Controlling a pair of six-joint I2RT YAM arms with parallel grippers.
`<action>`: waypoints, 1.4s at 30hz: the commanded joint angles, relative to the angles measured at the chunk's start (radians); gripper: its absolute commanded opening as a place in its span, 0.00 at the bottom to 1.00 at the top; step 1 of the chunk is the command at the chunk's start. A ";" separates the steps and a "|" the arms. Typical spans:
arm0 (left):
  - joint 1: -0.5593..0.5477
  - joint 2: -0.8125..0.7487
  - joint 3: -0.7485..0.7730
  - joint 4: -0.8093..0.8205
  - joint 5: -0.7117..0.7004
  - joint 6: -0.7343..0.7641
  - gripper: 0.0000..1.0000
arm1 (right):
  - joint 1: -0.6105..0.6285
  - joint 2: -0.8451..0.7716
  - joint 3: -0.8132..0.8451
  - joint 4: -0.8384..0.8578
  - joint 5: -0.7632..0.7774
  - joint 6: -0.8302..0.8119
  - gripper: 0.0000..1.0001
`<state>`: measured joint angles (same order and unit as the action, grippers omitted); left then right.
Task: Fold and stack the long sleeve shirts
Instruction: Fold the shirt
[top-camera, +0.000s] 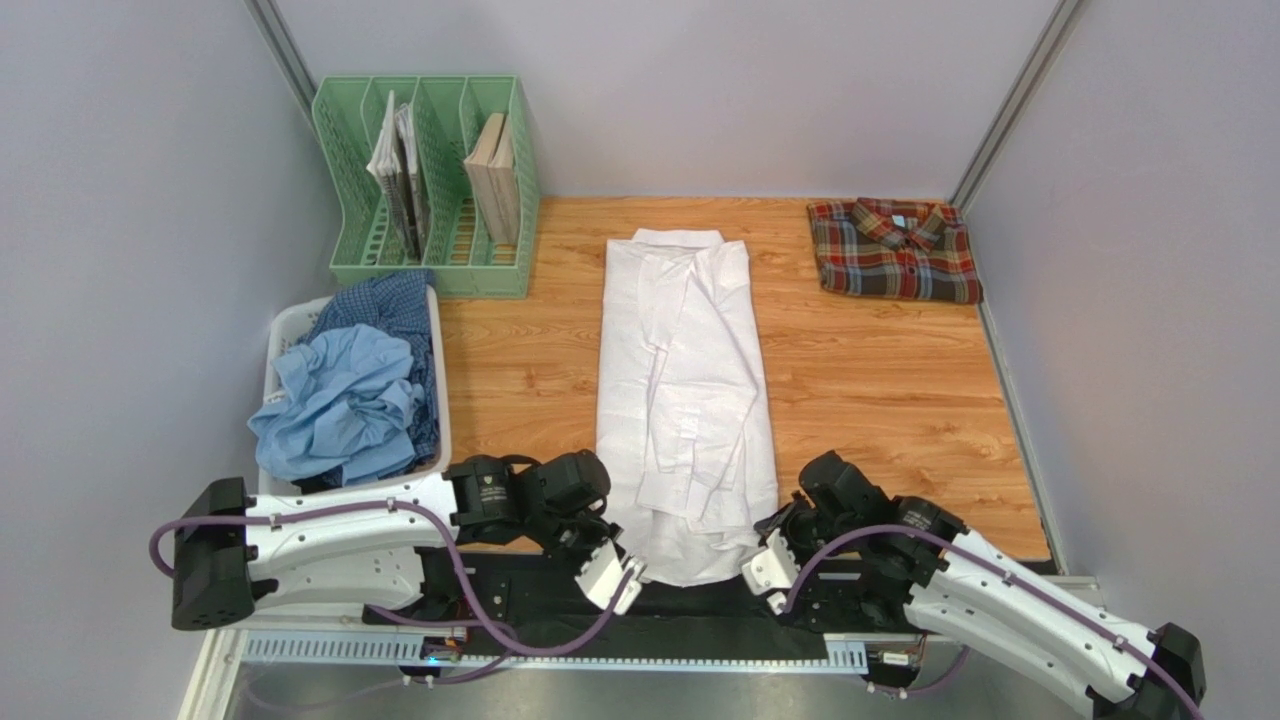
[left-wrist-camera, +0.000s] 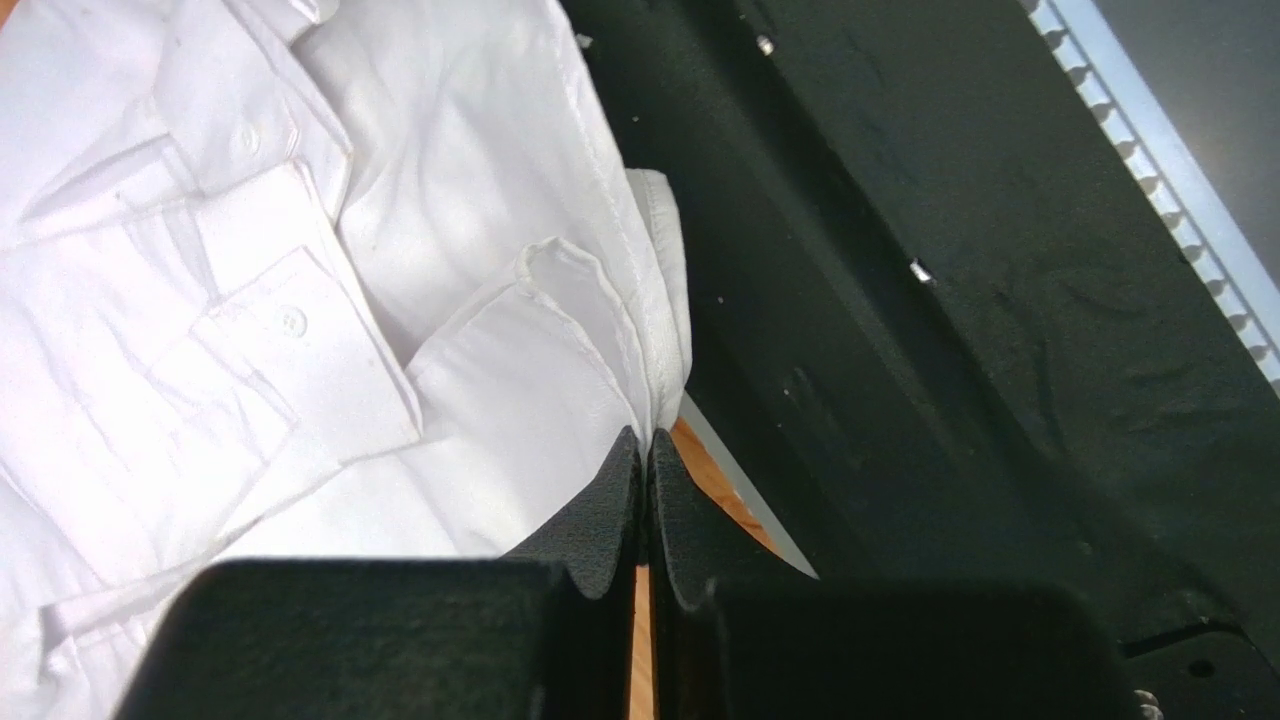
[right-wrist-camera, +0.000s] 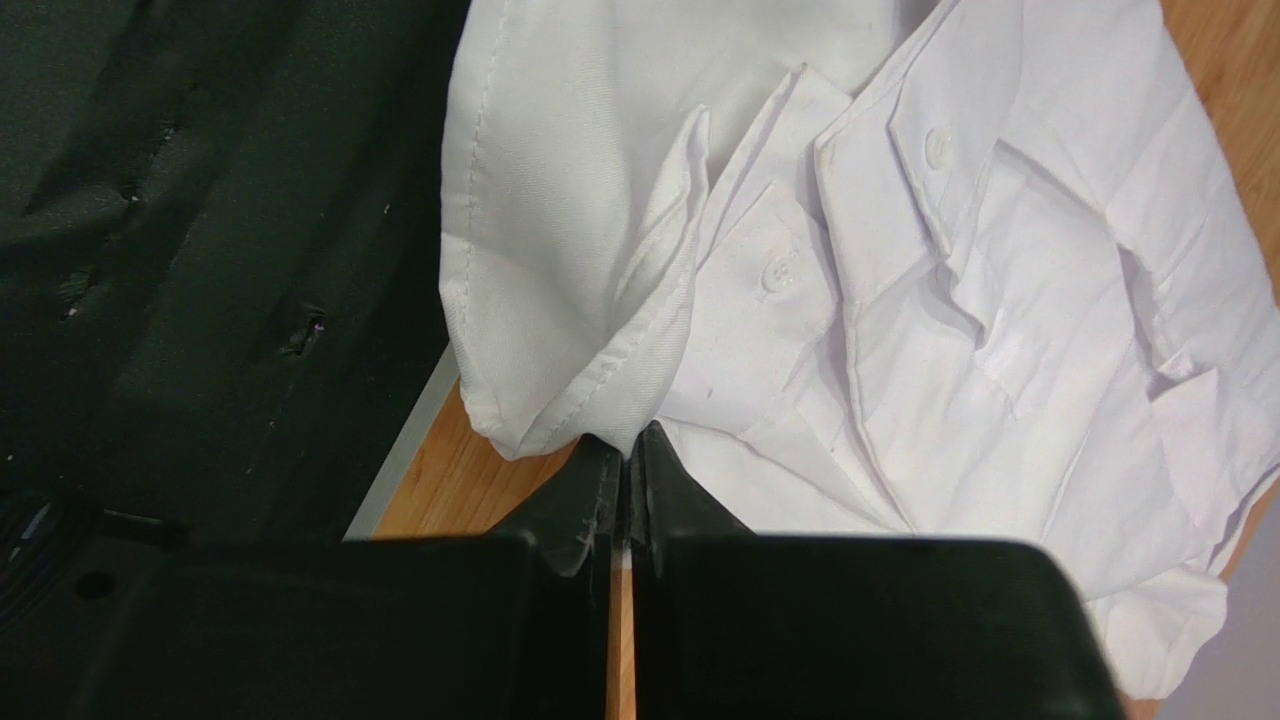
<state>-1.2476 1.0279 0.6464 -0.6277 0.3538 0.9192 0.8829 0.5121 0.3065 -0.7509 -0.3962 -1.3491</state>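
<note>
Okay, left: crumpled light blue cloth shirt in white plastic basket. Left gripper pinches near hem of plain white long-sleeve shirt, lying mid-table. Right gripper pinches same hem. Folded red-green-navy plaid shirt far right.

Matt white cloth shirt on smooth wood-grain table

Bright, even overhead light, soft shadows, white shirt slightly washed out
</note>
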 joint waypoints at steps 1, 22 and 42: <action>0.063 0.000 0.047 0.002 0.025 -0.034 0.00 | 0.005 0.020 0.043 0.053 0.069 0.113 0.00; 0.726 0.738 0.872 -0.127 0.246 0.061 0.00 | -0.559 1.006 0.781 0.344 -0.198 0.093 0.00; 0.894 1.081 1.249 -0.130 0.083 -0.374 0.39 | -0.643 1.229 1.008 0.363 0.014 0.448 0.62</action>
<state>-0.4362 2.1086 1.7630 -0.7483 0.4603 0.8017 0.2825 1.7996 1.1824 -0.3763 -0.4606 -1.0668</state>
